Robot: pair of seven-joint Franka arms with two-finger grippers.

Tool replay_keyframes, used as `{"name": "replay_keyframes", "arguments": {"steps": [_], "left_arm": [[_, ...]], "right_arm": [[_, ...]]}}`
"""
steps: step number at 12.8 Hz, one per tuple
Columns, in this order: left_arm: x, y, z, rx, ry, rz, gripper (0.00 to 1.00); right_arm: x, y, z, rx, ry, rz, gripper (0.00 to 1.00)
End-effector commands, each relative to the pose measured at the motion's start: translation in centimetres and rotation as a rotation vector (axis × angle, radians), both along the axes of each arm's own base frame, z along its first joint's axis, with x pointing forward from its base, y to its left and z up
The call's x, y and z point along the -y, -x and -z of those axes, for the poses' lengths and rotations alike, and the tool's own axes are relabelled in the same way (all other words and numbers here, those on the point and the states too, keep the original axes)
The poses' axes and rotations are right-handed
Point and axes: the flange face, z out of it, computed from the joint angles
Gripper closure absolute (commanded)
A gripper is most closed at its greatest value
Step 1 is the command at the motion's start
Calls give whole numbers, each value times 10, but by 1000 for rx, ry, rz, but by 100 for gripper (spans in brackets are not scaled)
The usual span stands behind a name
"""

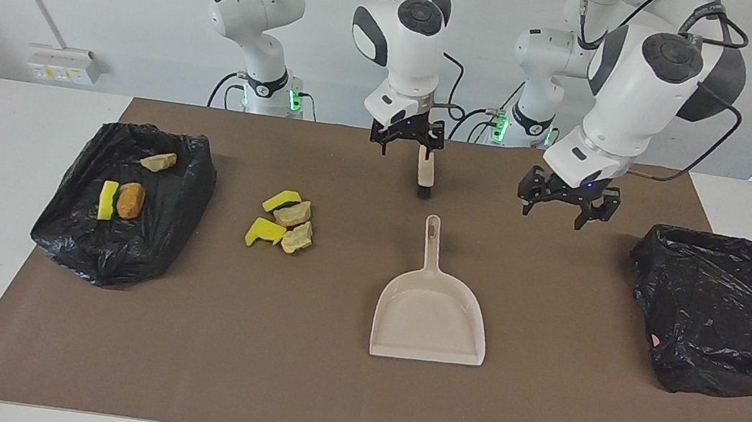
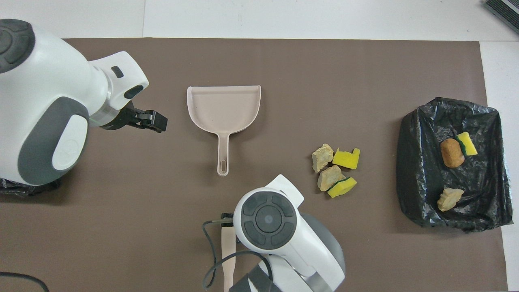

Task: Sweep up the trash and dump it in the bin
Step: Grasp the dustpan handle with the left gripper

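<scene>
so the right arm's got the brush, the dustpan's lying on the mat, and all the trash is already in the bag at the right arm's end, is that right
Not quite. Only three pieces lie on the black bag at the right arm's end; four more sit on the brown mat beside it, as the facing view shows. The right gripper hangs open above the brush, not holding it, and the dustpan lies on the mat.

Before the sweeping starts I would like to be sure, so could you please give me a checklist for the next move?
1. Brush gripped in right claw: not ok; it lies on the mat below the open claw.
2. Dustpan held: not ok; it lies on the mat, and the left claw hangs open over the mat between dustpan and bin.
3. Four trash pieces heaped together on the mat: ok.
4. Three pieces on the black bag at the right arm's end: not ok.
5. Bin mouth unobstructed: ok.
</scene>
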Motion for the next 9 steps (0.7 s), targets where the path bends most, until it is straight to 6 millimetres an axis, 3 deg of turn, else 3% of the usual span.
{"name": "replay_keyframes", "arguments": {"steps": [1,2,6,9], "left_arm": [[23,4,26,8,-1,-32,0],[30,4,39,5,3,-41,0],[81,6,86,-13,38,-129,0],[105,10,113,-27,34,-128,0]], "right_arm": [[15,49,8,-40,-17,37,0],[16,58,8,-62,-34,48,0],[-21,99,26,-79,-30,41,0],[-44,120,58,-82,-15,39,0]]}}
